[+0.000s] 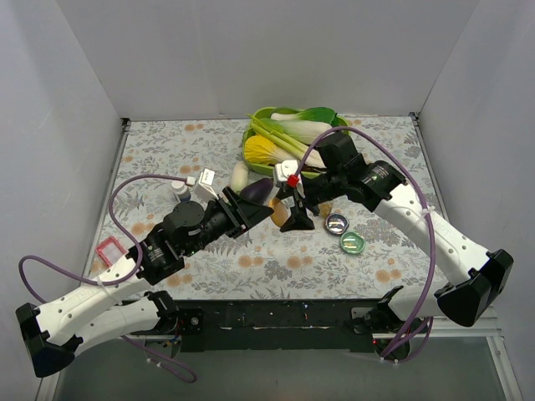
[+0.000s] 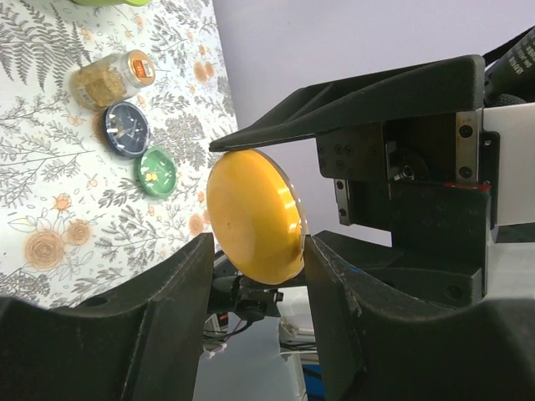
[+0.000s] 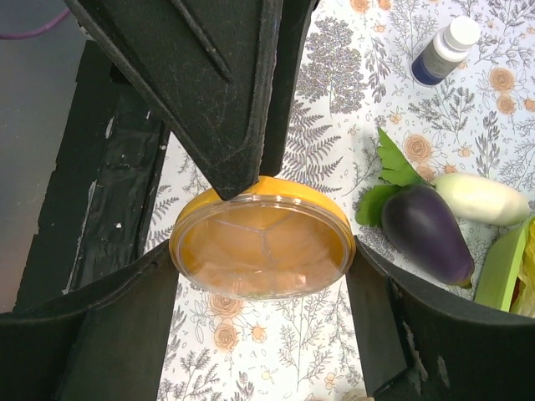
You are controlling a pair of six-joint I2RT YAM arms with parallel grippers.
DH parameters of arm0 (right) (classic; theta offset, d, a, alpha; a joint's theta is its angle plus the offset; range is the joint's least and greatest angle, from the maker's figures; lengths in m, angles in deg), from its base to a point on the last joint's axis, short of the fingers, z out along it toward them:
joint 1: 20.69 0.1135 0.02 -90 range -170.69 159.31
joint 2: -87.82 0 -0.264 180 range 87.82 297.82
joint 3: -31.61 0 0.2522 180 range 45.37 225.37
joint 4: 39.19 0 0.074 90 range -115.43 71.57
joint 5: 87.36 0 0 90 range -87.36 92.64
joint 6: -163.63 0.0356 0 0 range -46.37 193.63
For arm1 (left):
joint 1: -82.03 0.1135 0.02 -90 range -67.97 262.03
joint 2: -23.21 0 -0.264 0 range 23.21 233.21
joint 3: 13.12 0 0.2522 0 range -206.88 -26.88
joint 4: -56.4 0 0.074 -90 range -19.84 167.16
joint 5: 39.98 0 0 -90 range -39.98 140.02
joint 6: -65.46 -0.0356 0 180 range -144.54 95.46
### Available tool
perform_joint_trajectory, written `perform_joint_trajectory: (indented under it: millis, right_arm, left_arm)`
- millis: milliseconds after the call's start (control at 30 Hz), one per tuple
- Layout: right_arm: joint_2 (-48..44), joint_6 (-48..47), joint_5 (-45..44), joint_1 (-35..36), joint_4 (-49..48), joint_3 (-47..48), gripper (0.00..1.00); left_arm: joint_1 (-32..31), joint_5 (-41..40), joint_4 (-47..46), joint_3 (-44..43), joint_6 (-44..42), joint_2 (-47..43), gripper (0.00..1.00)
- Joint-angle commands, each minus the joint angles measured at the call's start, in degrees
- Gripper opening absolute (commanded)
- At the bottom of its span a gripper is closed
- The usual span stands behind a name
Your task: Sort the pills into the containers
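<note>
Orange dish (image 3: 261,238), round, glossy, translucent, clamped by right end effector (image 3: 261,261).

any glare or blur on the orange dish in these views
Left wrist: a thin glare streak on the orange dish, its own near fingers soft. Right wrist: dish lid sharp, faint sheen only. Top external: dish too small to judge, light even.

Eggplant (image 1: 257,190), vegetable tray (image 1: 250,132) crowd far side; table (image 1: 334,271) bare nearside of green dish (image 1: 353,242).
</note>
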Motion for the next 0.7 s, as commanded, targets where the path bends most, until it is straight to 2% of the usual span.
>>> perform_joint_trajectory:
  millis: [0,167,333,667]
  right_arm:
    - [-0.97,-0.13,4.73,1.82,-4.55,4.73,0.09]
    - [-0.53,-0.48,3.15,2.34,-3.94,4.64,0.09]
    - [-0.18,-1.53,0.78,4.18,-3.24,3.76,0.09]
    - [0.79,-3.12,-7.83,7.62,-1.83,3.94,0.09]
  left_arm:
    - [0.26,-3.27,11.83,-0.34,-4.23,2.1,0.45]
    - [0.17,-2.74,13.07,-0.51,-5.02,3.33,0.45]
    - [0.17,0.41,9.91,0.89,-5.29,4.48,0.46]
    - [0.17,3.67,7.88,2.3,-5.46,6.32,0.49]
